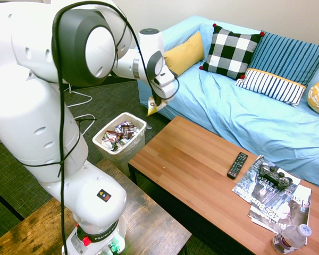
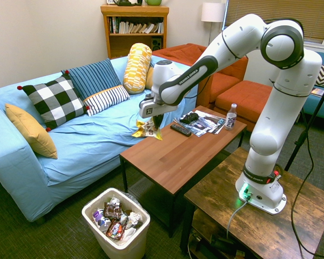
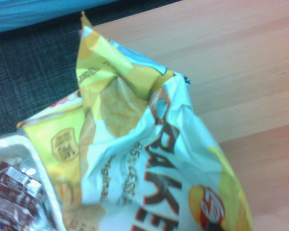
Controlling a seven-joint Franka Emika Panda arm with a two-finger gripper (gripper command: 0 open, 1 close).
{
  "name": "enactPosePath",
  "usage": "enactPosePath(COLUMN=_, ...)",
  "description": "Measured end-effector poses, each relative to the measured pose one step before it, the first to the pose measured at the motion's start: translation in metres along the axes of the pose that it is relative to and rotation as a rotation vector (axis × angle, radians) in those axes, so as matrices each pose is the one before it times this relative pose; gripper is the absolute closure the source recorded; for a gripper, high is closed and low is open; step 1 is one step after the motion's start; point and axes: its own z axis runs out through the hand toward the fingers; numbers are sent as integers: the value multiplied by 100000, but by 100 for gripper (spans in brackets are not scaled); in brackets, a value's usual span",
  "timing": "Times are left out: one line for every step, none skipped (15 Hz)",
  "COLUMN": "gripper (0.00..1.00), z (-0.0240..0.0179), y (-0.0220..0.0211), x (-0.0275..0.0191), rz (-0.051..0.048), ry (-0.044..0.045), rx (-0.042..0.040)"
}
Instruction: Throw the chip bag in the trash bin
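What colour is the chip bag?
Yellow and white with dark lettering; the chip bag shows best in the wrist view.

Home living room: blue sofa [image 2: 70, 140] with cushions, coffee table [image 2: 178, 154], bookshelf [image 2: 134, 27], probably lamp [image 2: 212, 12].

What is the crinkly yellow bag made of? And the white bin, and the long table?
The chip bag looks like thin printed foil or plastic film: it is creased and a little shiny. The trash bin seems to be smooth white plastic with a clear film liner over its rounded rim. The coffee table looks like wood or a wood-look laminate: reddish-brown planks with grain lines and a matte top.
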Motion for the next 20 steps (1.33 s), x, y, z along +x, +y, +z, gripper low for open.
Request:
enactPosePath(gripper=100, z=528, y=-1930, x=-2754, rz=-1700, ry=951, rx=-1049)
enactPosePath(gripper=100, z=892, y=-1828, x=-2615, rz=-1682, ry=705, rx=-1763)
enactPosePath(gripper=100, z=984, y=-1724, x=-2431, rz=-1667, ry=568, rx=-1547)
enactPosePath(gripper=100, z=1201, y=-1651, x=-2354, rz=-1748, ry=255, rx=-1589)
enactPosePath(gripper=100, z=1413, y=-1459, x=-2122, rz=-1630, ry=67, rx=-1517)
enactPosePath(gripper=100, z=1508, y=-1225, x=-1645, rz=-1188, ry=-244, rx=-1291)
enactPosePath(gripper=100, z=1722, y=-1036, x=-1376, rz=-1200, ry=-881, rx=-1507)
enactPosePath(gripper=100, z=1853, y=-793, x=-1089, rz=-881, ry=-702, rx=-1879)
enactPosePath(gripper=100, z=1992, y=-620, x=-967, rz=-445, ry=-361, rx=-2069)
enactPosePath(gripper=100, z=1936, y=-473, x=-933, rz=-124, ry=-320, rx=-2103)
enactPosePath(gripper=0, z=1577, y=-487, x=-858, rz=-37, ry=-77, rx=-1389)
enactPosePath(gripper=0, z=1109, y=-529, x=-664, rz=152, ry=-542, rx=-848)
enactPosePath(gripper=0, z=648, y=-486, x=-510, rz=347, ry=-873, rx=-305)
enactPosePath(gripper=0, z=288, y=-414, x=-306, rz=474, ry=-654, rx=87)
enactPosePath(gripper=0, z=120, y=-268, x=-156, rz=411, ry=-322, rx=-100)
enactPosePath(gripper=0, z=74, y=-93, x=-35, rz=359, ry=11, rx=-582)
enactPosePath(gripper=0, z=177, y=51, x=-31, rz=151, ry=447, rx=-1121)
enactPosePath(gripper=0, z=211, y=137, x=-179, rz=-317, ry=665, rx=-1137)
enactPosePath(gripper=0, z=240, y=152, x=-292, rz=-518, ry=882, rx=-1248)
enactPosePath(gripper=0, z=185, y=113, x=-414, rz=-684, ry=935, rx=-1171)
